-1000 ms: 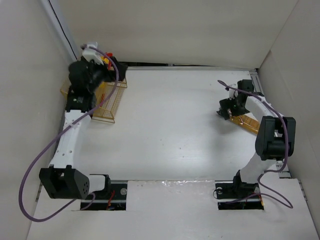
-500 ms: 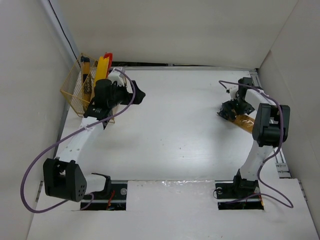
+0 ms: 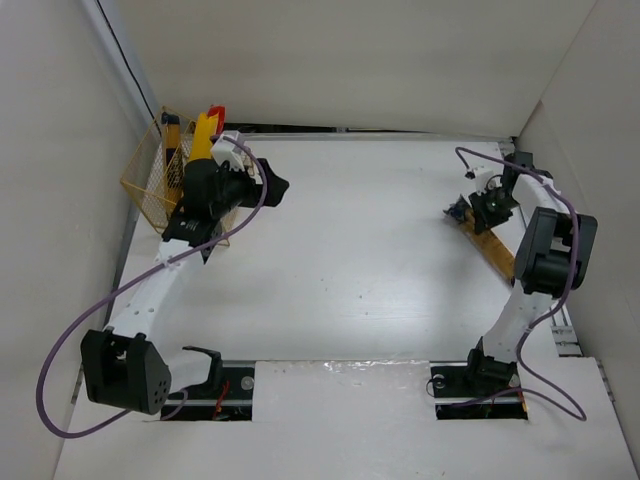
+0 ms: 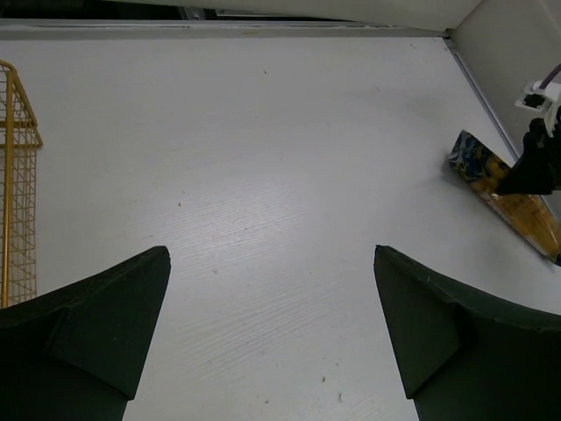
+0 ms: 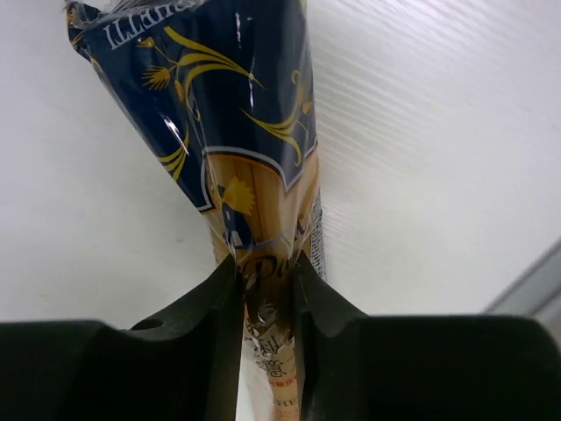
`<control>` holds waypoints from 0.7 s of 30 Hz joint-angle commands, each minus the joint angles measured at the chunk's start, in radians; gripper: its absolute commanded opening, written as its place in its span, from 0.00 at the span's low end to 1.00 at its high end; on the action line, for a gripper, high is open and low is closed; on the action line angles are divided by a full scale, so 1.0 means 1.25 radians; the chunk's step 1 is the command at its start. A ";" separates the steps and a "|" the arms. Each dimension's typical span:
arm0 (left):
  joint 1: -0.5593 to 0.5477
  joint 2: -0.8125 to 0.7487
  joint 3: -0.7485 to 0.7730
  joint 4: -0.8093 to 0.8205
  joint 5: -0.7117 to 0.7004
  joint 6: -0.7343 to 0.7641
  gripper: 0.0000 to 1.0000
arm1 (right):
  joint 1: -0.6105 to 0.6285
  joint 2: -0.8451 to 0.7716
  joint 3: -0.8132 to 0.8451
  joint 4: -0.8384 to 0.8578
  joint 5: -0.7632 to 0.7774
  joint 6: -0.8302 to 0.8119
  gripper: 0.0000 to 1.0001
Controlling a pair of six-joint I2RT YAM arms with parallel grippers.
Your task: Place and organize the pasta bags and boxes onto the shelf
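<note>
An orange-tan spaghetti bag (image 3: 494,247) with a dark blue end lies flat by the right wall. In the right wrist view my right gripper (image 5: 266,263) is shut on this bag (image 5: 238,123), pinching it just behind the blue end. The shelf (image 3: 148,190), a gold wire basket, stands at the far left. A yellow pack (image 3: 203,136), a red pack (image 3: 215,113) and a tan pack with a blue end (image 3: 172,130) stand upright in it. My left gripper (image 3: 276,187) hangs open beside the basket, and nothing is between its fingers (image 4: 105,307).
White walls close in the table on the left, back and right. A metal rail runs along the right edge behind the bag. In the left wrist view the basket's mesh (image 4: 17,202) shows at the left edge and the bag (image 4: 517,206) at the far right.
My right gripper has closed on the bag near its blue end. The left arm has pulled back from over the basket, leaving the packs standing in it.
</note>
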 commanded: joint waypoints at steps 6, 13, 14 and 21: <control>-0.065 -0.037 -0.051 0.207 0.166 -0.123 1.00 | 0.054 -0.285 -0.145 0.246 -0.513 0.145 0.00; -0.282 0.036 -0.032 0.331 0.019 -0.172 1.00 | 0.212 -0.473 -0.262 0.522 -0.526 0.456 0.00; -0.299 0.037 -0.042 0.358 0.003 -0.205 1.00 | 0.264 -0.481 -0.254 0.522 -0.478 0.470 0.00; -0.382 0.121 -0.006 0.462 -0.099 -0.215 1.00 | 0.398 -0.480 -0.219 0.530 -0.411 0.540 0.00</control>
